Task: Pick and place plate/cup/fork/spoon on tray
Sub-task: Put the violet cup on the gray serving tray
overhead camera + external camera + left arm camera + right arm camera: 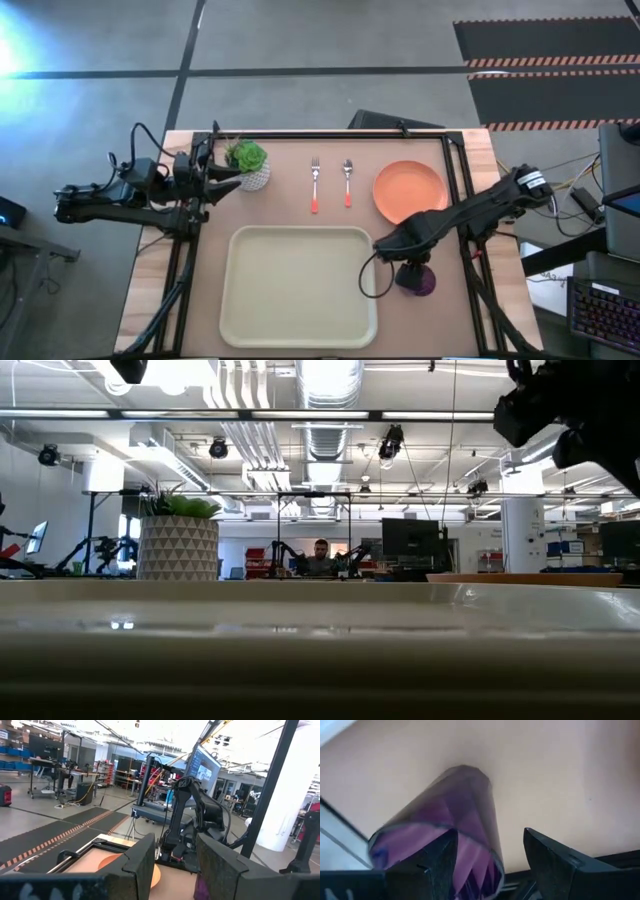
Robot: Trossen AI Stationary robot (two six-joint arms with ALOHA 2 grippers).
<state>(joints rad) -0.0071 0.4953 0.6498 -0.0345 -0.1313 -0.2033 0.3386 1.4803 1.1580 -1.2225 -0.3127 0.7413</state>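
Hovering right fingers (487, 865) spread around cup (445, 815), apparently untouched, left fingers (172, 865) parted, wooden table (150, 260), workshop behind

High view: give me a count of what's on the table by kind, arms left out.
Tray: 1
Plate: 1
Cup: 1
Fork: 1
Spoon: 1
Potted plant: 1
Total: 6
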